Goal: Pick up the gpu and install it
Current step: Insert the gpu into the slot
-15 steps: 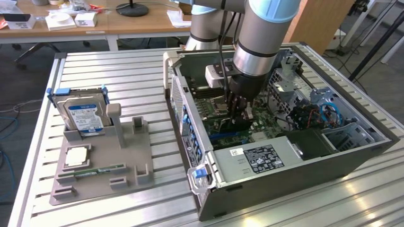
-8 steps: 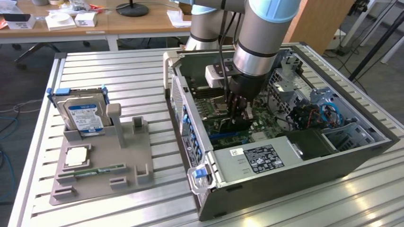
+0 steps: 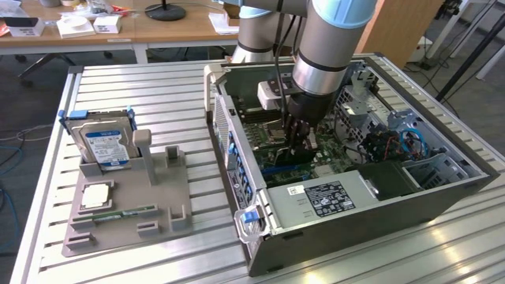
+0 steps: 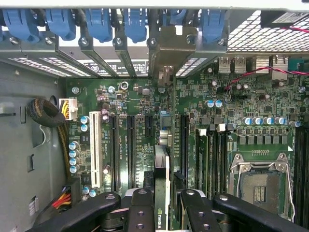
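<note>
A slatted metal table bears a grey parts stand beside an open computer case.

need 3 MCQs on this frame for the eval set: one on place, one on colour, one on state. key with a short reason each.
1. Where is the hard drive relative to the computer case?
A) on the exterior view's right of it
B) on the exterior view's left of it, in the grey holder
C) on top of it

2. What colour are the latches along the case's slot row?
A) red
B) blue
C) yellow

3. What state is the pincer in?
A) open, empty
B) shut on the gpu
C) shut on nothing

Key:
1 B: the drive stands upright in the holder beside the case.
2 B: the wrist view shows them blue.
3 B: its fingers flank the card, seen edge-on over the motherboard.
</note>
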